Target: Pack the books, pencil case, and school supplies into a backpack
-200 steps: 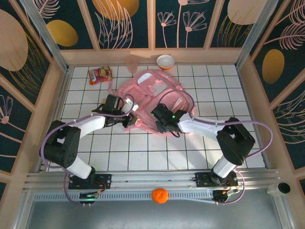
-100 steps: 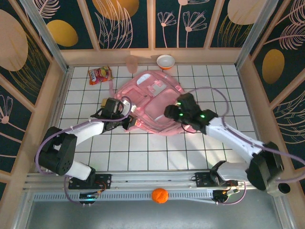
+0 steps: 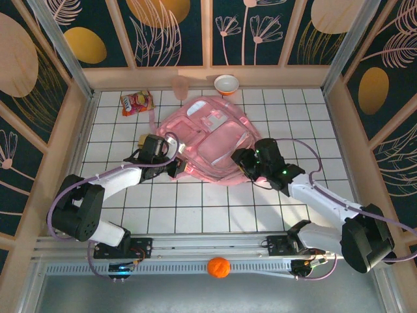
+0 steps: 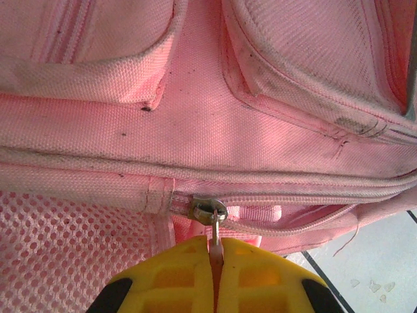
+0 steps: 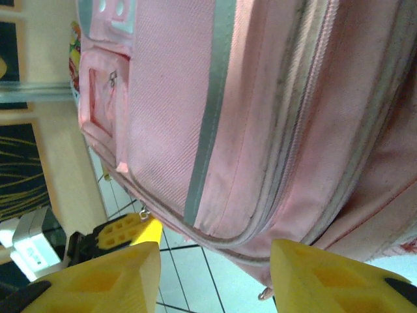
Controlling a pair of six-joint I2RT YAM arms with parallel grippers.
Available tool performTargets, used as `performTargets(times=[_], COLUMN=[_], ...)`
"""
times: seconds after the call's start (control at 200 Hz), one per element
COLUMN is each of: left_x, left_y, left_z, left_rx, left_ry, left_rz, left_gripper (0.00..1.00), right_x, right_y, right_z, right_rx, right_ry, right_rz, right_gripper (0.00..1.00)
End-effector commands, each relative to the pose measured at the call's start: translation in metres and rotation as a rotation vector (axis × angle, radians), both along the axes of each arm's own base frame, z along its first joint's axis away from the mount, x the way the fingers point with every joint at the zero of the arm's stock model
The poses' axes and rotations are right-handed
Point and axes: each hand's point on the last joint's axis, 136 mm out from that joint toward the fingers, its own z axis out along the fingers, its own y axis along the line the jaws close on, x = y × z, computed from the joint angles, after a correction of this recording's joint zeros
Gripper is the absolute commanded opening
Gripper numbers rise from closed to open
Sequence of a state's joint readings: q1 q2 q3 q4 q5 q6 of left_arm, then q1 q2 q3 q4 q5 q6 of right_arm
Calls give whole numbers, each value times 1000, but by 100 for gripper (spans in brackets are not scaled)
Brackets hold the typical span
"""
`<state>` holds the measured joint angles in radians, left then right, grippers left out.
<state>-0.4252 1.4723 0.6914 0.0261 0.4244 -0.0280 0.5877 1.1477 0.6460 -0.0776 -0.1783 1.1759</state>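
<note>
The pink backpack (image 3: 208,138) lies flat in the middle of the tiled table. My left gripper (image 3: 177,163) is at its near-left edge, shut on the pink pull tab (image 4: 215,246) of a zipper, just below the metal slider (image 4: 208,210). My right gripper (image 3: 239,162) stands open at the backpack's near-right edge. Its yellow fingers (image 5: 124,270) straddle a corner of the backpack (image 5: 260,98) without touching it. A small tan-yellow piece of the school supplies (image 3: 141,139) lies beside my left wrist. The books and pencil case are out of view.
A red-orange snack packet (image 3: 137,102) lies at the back left. A pink cup (image 3: 180,86) and a white-and-orange bowl (image 3: 226,84) stand along the back wall. Wooden walls close three sides. An orange ball (image 3: 219,267) sits beyond the front rail.
My right arm swung off the backpack's near edge out to the right, then drew back toward its right corner with jaws wider. My left gripper kept its hold on the zipper pull.
</note>
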Motion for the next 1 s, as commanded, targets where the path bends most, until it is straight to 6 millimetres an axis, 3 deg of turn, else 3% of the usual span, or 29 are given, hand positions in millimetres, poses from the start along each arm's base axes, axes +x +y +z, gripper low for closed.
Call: performTargets(times=[0.0, 0.155, 0.33, 0.55, 0.716, 0.871, 0.996], left_x=[-1, -2, -6, -4, -3, 0, -10], left_y=[-1, -3, -3, 1, 2, 15, 5], left_z=[5, 4, -6, -10, -14, -25, -20], left_rx=[-3, 0, 20, 29, 45, 136, 93], left_ry=[-24, -26, -7, 6, 19, 29, 29], left_rz=[-13, -39, -65, -19, -21, 11, -60], left_gripper=[1, 2, 10, 13, 19, 2, 0], right_x=[10, 12, 18, 26, 28, 30, 32], right_y=[-10, -7, 7, 14, 11, 10, 13], right_z=[-7, -13, -15, -24, -41, -51, -54], right_rx=[10, 45, 105, 78, 16, -4, 6], right_ry=[21, 16, 5, 22, 59, 76, 78], right_rz=[-109, -116, -86, -64, -67, -69, -64], right_gripper=[54, 57, 51, 48, 46, 26, 18])
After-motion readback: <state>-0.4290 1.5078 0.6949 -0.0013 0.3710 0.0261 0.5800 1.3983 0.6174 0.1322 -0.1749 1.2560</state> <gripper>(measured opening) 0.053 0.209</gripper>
